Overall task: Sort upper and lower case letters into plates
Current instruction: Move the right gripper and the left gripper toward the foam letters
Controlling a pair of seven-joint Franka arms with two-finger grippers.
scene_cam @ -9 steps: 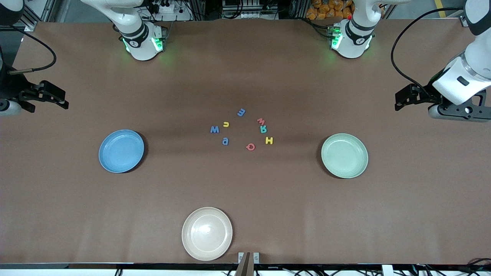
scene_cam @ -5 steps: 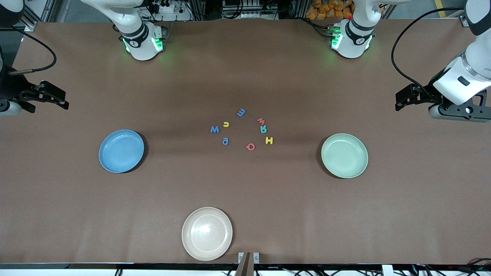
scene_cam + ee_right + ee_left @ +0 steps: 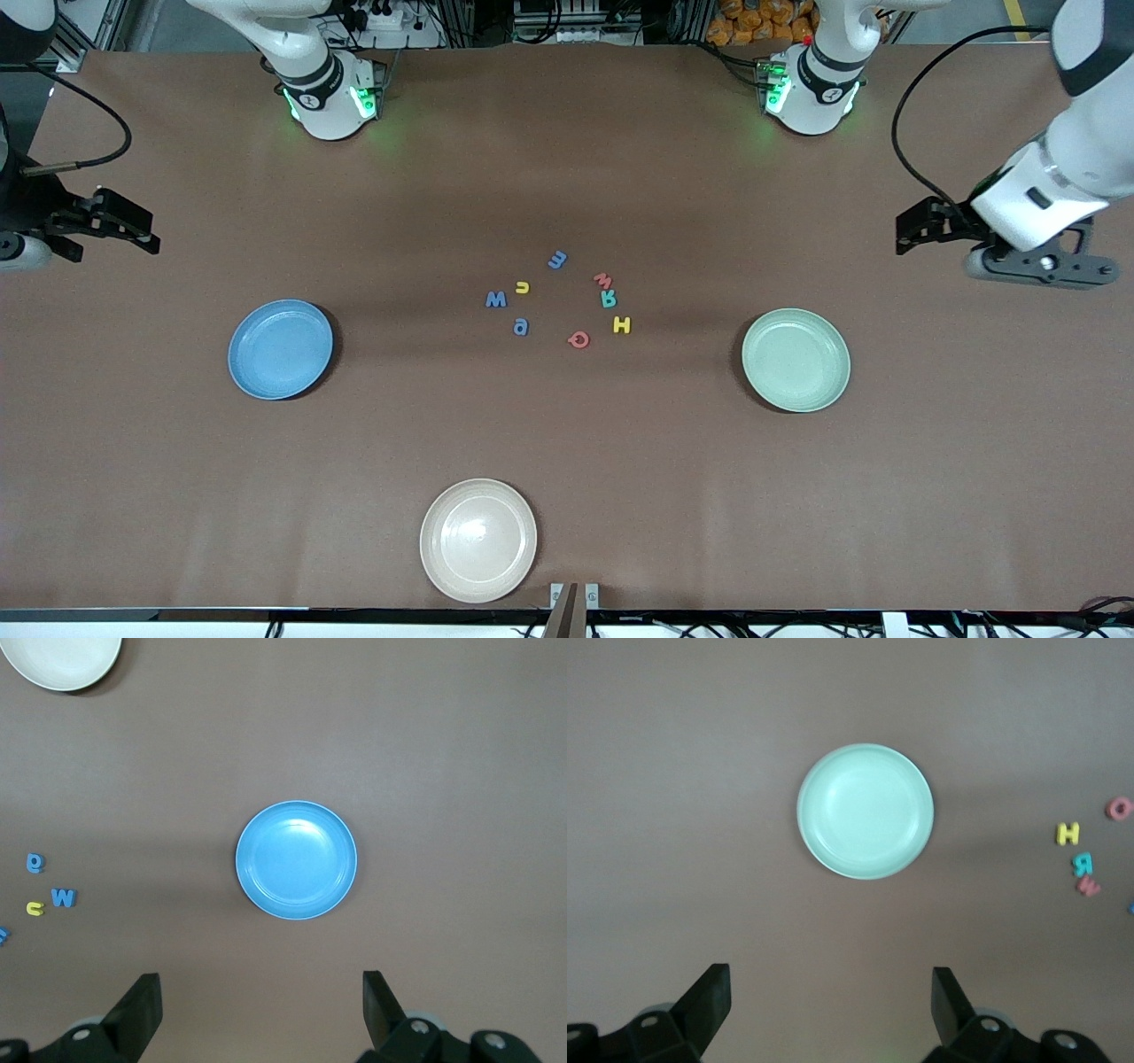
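Even overhead light falls across the brown table point(image 3: 177, 461), front view sharp from edge to edge.
Green indicator lamps on both arm bases throw a faint green glow onto the tabletop near them. The blue plate point(image 3: 280, 349) and the pale green plate point(image 3: 796, 360) each cast a narrow dark crescent of shadow along one rim, and a soft white sheen sits at the middle of the cream-white plate point(image 3: 478, 540). Broad, faint shadow bands cross the table around the foam letters point(image 3: 558, 297). Both wrist views are softer and dimmer toward their corners; the left gripper's fingers point(image 3: 709, 1001) and the right gripper's fingers point(image 3: 142, 1005) appear dark and slightly blurred.
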